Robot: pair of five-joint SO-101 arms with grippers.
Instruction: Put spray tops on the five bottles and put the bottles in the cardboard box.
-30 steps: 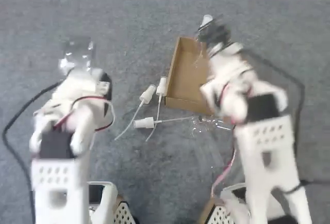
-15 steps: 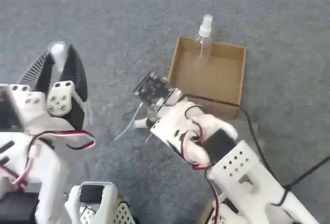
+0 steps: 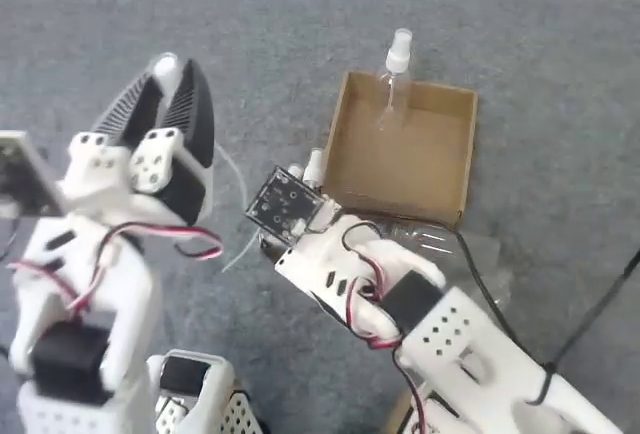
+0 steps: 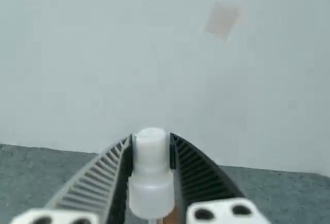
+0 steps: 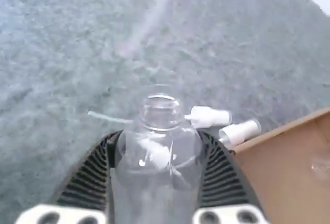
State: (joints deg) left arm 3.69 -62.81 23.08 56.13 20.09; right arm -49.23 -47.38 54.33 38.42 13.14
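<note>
The left gripper (image 4: 151, 137) is raised above the table, its jaws narrowed to a small gap and clamped on a white spray top (image 4: 150, 177). The right gripper (image 5: 158, 135), jaws nearly closed, grips an uncapped clear bottle (image 5: 156, 157) low over the grey carpet (image 3: 300, 64), near two loose spray tops (image 5: 208, 116) beside the cardboard box (image 3: 400, 169). A capped bottle (image 3: 396, 74) stands upright at the box's far wall.
</note>
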